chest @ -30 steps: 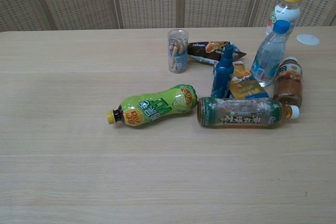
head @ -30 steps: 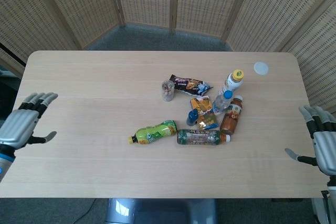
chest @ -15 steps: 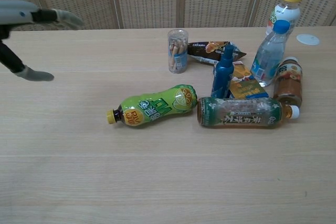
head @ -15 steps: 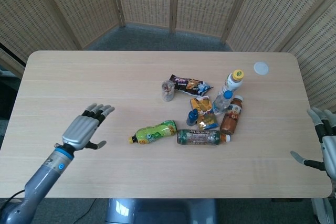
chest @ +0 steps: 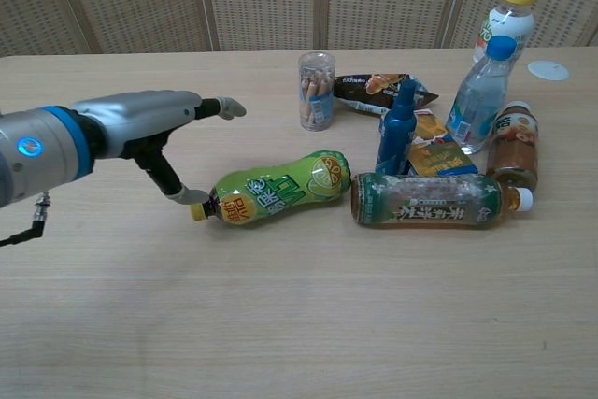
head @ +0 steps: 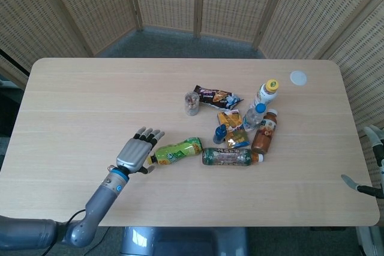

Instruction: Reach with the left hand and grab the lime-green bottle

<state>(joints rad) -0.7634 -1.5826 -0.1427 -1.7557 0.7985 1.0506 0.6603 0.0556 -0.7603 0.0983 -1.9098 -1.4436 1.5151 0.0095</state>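
The lime-green bottle [head: 176, 151] lies on its side a little below the middle of the head view, its yellow cap pointing left and its base toward the cluster of other items. The left hand [head: 135, 150] sits just left of the cap, fingers spread and holding nothing; its thumb reaches down to the cap end, and in the chest view the thumb tip appears to touch or nearly touch the cap, though I cannot tell which. The chest view shows the bottle [chest: 271, 187] left of centre with its label facing up, and the left hand [chest: 154, 123] entering from the left edge, its flat back raised above the table [chest: 280, 324] and its fingertips extended above the bottle's neck. That low view makes the gap between palm and bottle plain, which the head view flattens. Just right of the lime-green bottle's base lies a dark green bottle [head: 229, 157], also on its side. Only the head view shows the right hand [head: 373, 166], at the right edge of the frame off the table's corner, mostly cut off; from what shows, I cannot tell how its fingers are set.
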